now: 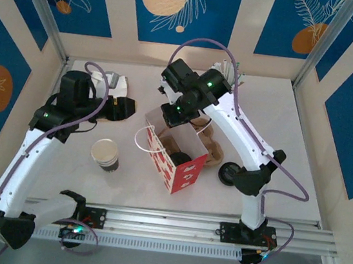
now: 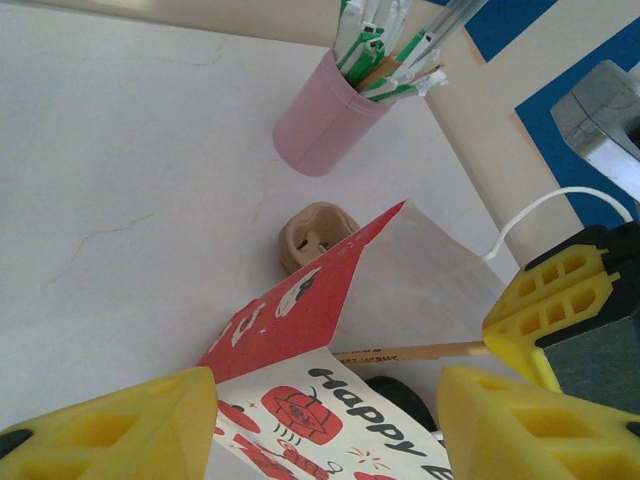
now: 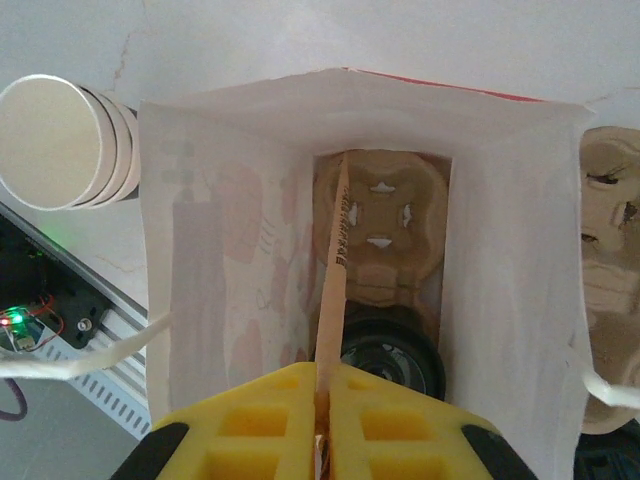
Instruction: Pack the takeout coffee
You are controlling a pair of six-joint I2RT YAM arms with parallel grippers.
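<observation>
White bench (image 1: 293,134): right tool (image 3: 322,385) pinches a stick (image 3: 335,260) over the bag (image 3: 220,250); coffee (image 3: 395,355) sits inside, below it. Left tool (image 2: 325,420) half-wide, empty, beside. Dropped askew, stick could snag paper and tip bag.

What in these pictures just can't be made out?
- Right wrist view: the black round thing deep in the bag is partly covered by the right tool; lid alone or lidded cup, unclear.
- Top view: the cup of sticks is mostly behind the right arm.
- Left wrist view: the bag's lettering runs off the bottom edge.
</observation>
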